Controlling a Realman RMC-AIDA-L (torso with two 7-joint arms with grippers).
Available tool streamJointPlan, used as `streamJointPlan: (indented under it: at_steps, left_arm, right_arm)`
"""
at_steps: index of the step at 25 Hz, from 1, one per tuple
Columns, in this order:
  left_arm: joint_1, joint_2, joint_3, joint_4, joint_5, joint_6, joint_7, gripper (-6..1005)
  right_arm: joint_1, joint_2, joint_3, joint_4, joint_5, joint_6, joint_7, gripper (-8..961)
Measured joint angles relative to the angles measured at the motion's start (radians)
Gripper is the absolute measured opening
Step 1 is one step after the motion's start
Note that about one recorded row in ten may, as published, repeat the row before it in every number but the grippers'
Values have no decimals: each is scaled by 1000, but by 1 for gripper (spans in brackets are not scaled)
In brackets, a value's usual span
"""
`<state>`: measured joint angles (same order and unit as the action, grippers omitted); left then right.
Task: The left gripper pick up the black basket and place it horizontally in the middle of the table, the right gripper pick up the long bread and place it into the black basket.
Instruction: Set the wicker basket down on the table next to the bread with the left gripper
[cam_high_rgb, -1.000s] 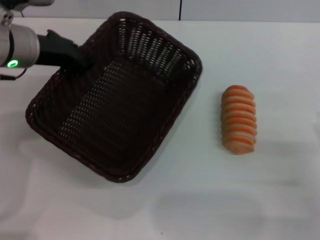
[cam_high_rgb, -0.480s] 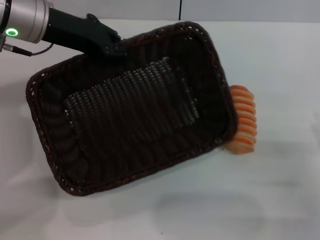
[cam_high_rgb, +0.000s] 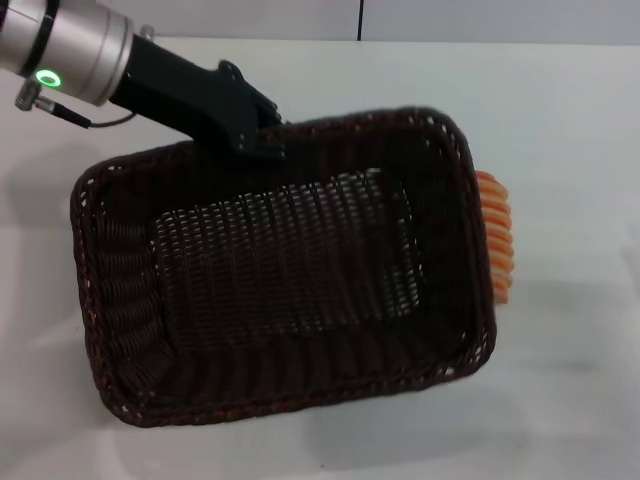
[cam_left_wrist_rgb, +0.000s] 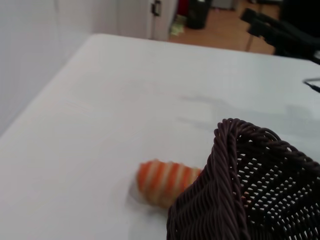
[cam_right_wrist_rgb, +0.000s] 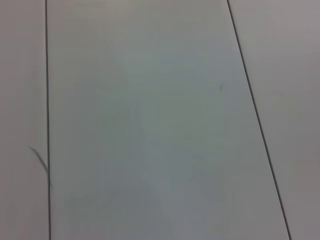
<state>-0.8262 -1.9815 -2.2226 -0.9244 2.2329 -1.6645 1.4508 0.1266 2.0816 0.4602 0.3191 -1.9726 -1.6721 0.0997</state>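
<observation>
The black basket (cam_high_rgb: 280, 290) is a large dark woven tray. It hangs above the white table (cam_high_rgb: 560, 120), long side across my view, with its shadow on the table below. My left gripper (cam_high_rgb: 262, 140) is shut on its far rim. The long bread (cam_high_rgb: 497, 240), orange with pale ridges, lies on the table to the right, mostly hidden behind the basket's right rim. The left wrist view shows the bread (cam_left_wrist_rgb: 167, 181) beside a basket corner (cam_left_wrist_rgb: 235, 165). My right gripper (cam_left_wrist_rgb: 252, 22) shows only far off in the left wrist view, at the table's edge.
The table's far edge meets a wall (cam_high_rgb: 450, 15) at the back. The right wrist view shows only a pale panelled surface (cam_right_wrist_rgb: 150, 125).
My left gripper has lifted the basket, turned it and carried it rightward toward the table's middle. The basket now hides most of the bread. The bread has not moved.
</observation>
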Motion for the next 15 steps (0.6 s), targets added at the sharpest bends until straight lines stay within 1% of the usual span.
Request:
streamJointPlan:
  at_steps: [6, 10, 12, 13, 15]
  left_arm:
    - [-9, -3, 34, 17, 14, 24, -17, 225]
    - [-21, -22, 60, 15, 73, 57, -26, 235]
    - [-21, -22, 60, 15, 73, 57, -26, 240]
    - [-22, -35, 87, 12, 88, 84, -26, 242]
    - [-26, -41, 110, 14, 93, 98, -24, 267]
  right_arm:
    - [-1, 0, -2, -2, 0, 0, 0, 820]
    - [-1, 0, -2, -2, 0, 2, 0, 820]
    - [0, 0, -4, -2, 0, 4, 0, 819]
    - [1, 0, -8, -2, 0, 6, 0, 819]
    - [1, 0, -10, -2, 0, 7, 0, 819]
